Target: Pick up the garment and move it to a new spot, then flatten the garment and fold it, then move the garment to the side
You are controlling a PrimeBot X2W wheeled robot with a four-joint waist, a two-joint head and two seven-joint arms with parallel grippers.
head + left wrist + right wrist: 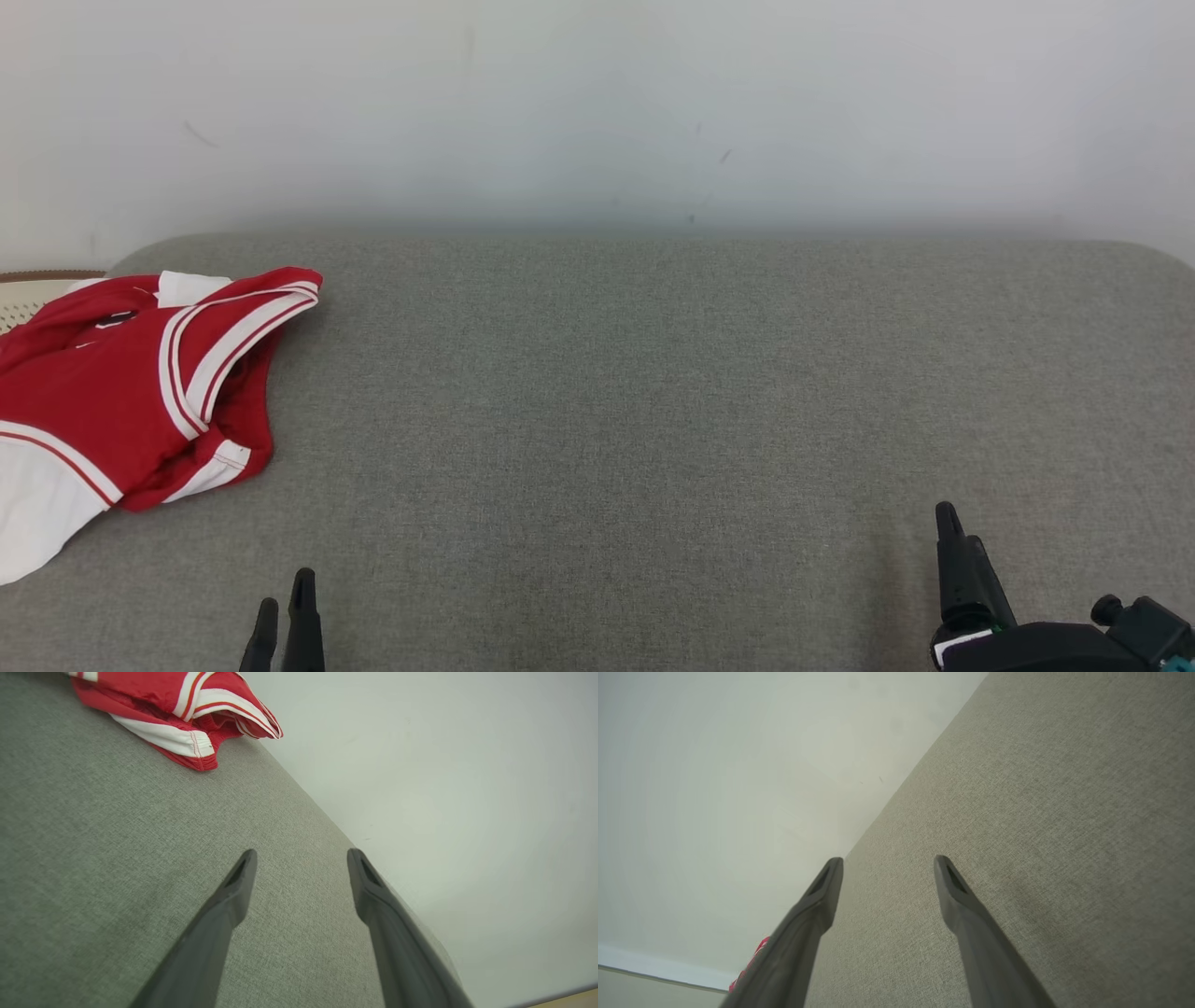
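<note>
The garment [121, 383] is a red jersey with white trim, lying crumpled at the far left of the grey fabric surface [653, 420], partly cut off by the frame edge. Its hem and striped armhole show at the top of the left wrist view [187, 714], and a red sliver peeks past a finger in the right wrist view [754, 956]. My left gripper [285, 597] hovers near the front edge, right of the garment, open and empty [301, 856]. At the lower right, my right gripper [952, 523] also stands open with nothing between its fingers [887, 863].
A pale wall [597, 103] rises behind the surface. A woven, light-coloured object with a brown rim [33, 285] sits behind the garment at the far left. The surface's back corners are rounded.
</note>
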